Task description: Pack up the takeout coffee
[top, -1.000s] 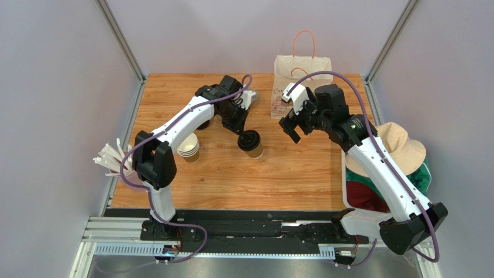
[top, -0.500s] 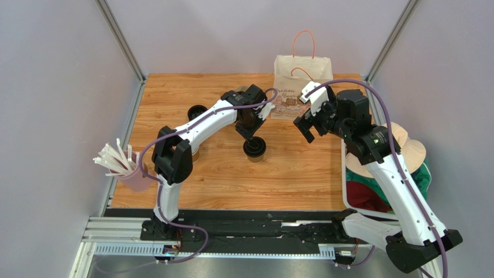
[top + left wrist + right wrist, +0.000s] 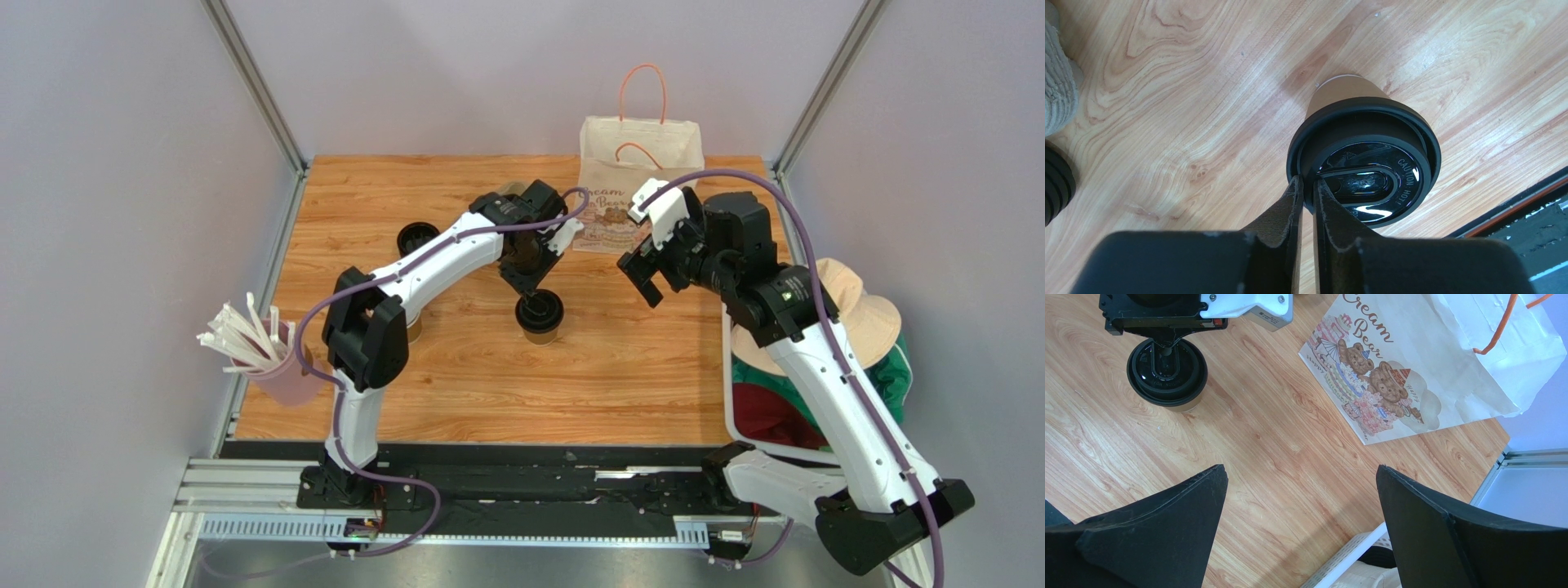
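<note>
Takeout coffee (image 3: 1364,165) — stands upright on surface (image 3: 1198,92), at tips of left fingers (image 3: 1281,214), nearly pressed together, pinching lid rim only. Right fingers (image 3: 1161,520) spread wide, empty; paper bag (image 3: 1425,361) beyond them. Risks popping lid off or tipping cup on lifting — thin edge grip.

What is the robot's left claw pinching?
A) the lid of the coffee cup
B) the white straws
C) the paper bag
A: in the left wrist view, the left gripper is closed on the rim of the black lid on the coffee cup, which stands upright on the table.
</note>
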